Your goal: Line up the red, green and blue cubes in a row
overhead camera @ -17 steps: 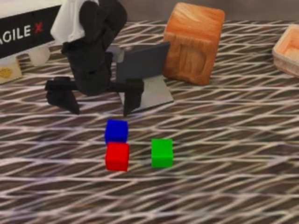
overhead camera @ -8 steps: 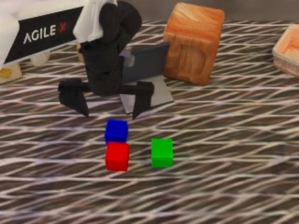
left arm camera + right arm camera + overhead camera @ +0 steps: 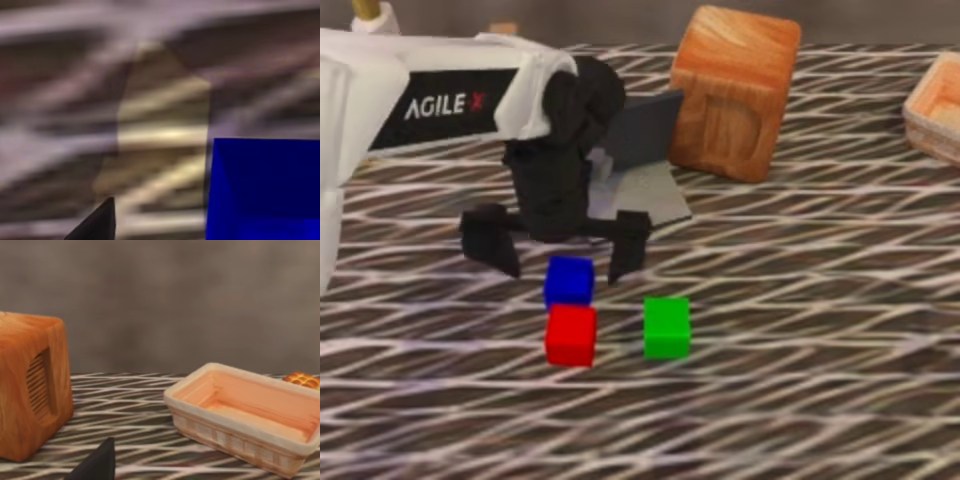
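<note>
Woven dark matting with pale criss-cross lines is covering the counter (image 3: pixel 820 400), and nearest the camera in the top view the red cube (image 3: pixel 570 335) and the green cube (image 3: pixel 666 327) are sitting side by side with a gap between them, the red one to the left. Just behind the red cube, touching or all but touching it, the blue cube (image 3: pixel 569 281) is lying out of line with the other two, so the row is judged not yet made: red and green are already forming a pair, while blue is waiting to be carried to one end. Over the blue cube the left pincer (image 3: pixel 560 250) is hanging with its two black fingers spread wide apart, one on each side of the cube and slightly behind it, gripping nothing; the left wrist view is showing the blue cube close beneath. Farther back a grey laptop-like object (image 3: pixel 635 165) is standing partly hidden by the arm, beside a large rounded wooden block (image 3: pixel 733 92). At the far right edge a shallow basket (image 3: pixel 240 415) is resting with a bread roll (image 3: pixel 301 379) behind it. Only one dark fingertip of the right pincer is showing, in its own wrist view, so its state cannot be told.
</note>
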Controlling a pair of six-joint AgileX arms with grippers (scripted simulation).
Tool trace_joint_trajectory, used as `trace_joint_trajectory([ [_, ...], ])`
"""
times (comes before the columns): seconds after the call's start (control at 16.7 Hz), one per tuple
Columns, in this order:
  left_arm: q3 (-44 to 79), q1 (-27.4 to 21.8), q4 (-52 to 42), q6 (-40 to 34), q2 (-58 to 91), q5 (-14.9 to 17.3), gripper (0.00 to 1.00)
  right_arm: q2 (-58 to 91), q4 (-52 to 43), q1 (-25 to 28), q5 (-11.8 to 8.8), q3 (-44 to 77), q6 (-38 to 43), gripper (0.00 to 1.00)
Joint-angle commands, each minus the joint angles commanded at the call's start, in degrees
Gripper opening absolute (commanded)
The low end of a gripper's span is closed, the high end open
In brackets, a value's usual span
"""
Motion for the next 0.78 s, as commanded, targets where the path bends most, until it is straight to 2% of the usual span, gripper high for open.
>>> trace_joint_trajectory([
  [0.18,-2.7,0.0,4.0,0.0,1.7,0.0,1.0,0.0,0.0,0.0,0.0,0.0,0.0,1.0],
  [0.42,-2.8,0.0,4.2,0.0,1.8,0.0,1.0,0.0,0.0,0.0,0.0,0.0,0.0,1.0],
  [0.78,-2.8,0.0,4.2,0.0,1.8,0.0,0.55,0.0,0.0,0.0,0.0,0.0,0.0,1.0],
])
